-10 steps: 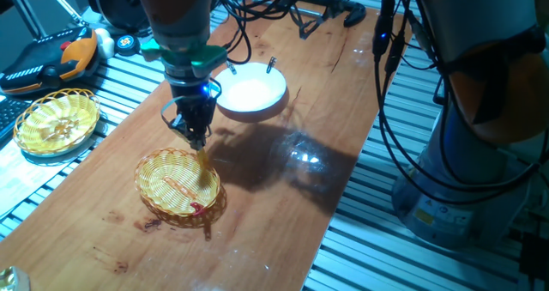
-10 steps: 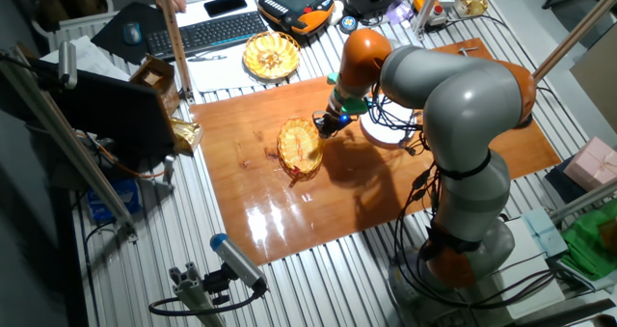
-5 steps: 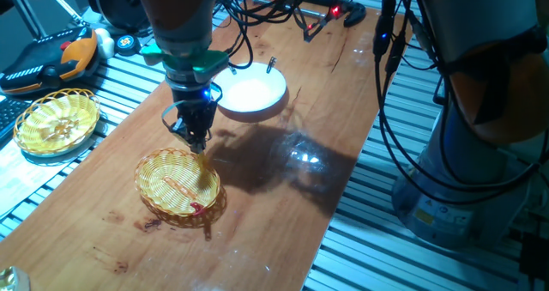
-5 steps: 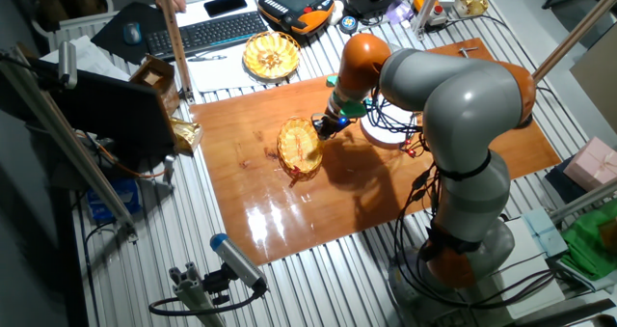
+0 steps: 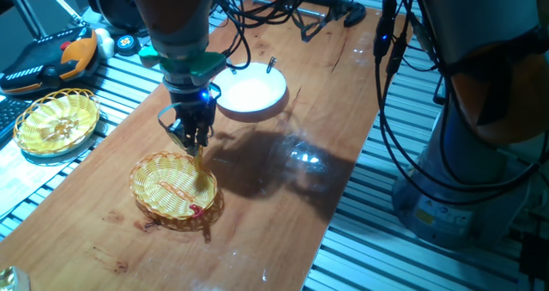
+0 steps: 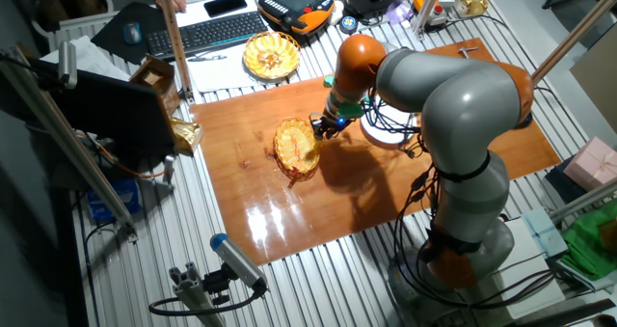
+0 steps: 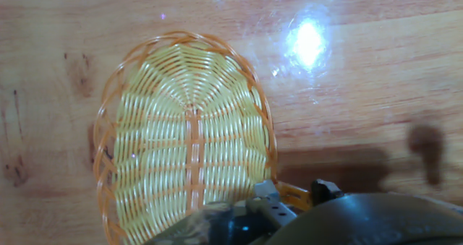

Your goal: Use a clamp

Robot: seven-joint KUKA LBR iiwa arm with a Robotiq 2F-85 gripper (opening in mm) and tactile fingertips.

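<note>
The clamp [image 5: 199, 159] is a small tan-yellow peg hanging from my gripper [image 5: 196, 143], which is opening around it. The peg's lower end meets the far rim of the oval wicker basket [image 5: 170, 186]; I cannot tell whether it bites the rim. In the hand view the clamp [image 7: 291, 194] shows as an orange-yellow piece between my fingers [image 7: 266, 194], beside the basket's rim [image 7: 269, 140]. In the other fixed view my gripper [image 6: 318, 129] is at the right edge of the basket [image 6: 293, 146].
A white bowl [image 5: 250, 91] with small dark clips on its rim stands just behind my gripper. A second wicker basket [image 5: 56, 121] sits off the table at the left. A black bar clamp [image 5: 326, 9] and cables lie at the far end.
My gripper has moved slightly left with the clamp. The oval basket has shifted left along with it.
</note>
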